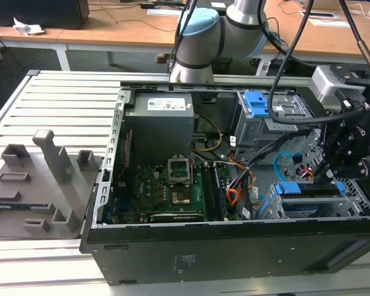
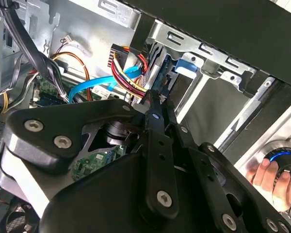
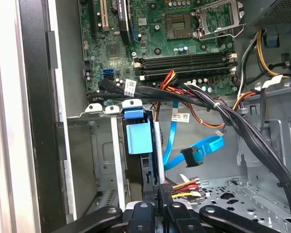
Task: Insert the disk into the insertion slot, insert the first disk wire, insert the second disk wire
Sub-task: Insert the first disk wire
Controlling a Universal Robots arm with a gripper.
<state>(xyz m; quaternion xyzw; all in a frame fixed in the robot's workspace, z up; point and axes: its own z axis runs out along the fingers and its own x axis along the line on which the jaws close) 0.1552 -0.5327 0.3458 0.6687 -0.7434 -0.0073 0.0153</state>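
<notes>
Claw in the exterior view reaches down into the open case at that view's right, just beside the disk, which sits in the slot; the second wire loops nearby. In the first wrist view the claw is pinched on the dark plug of the first wire, at the disk's end; the second wire's plug hangs free, apart from the disk. In the second wrist view a hand grips a knob.
</notes>
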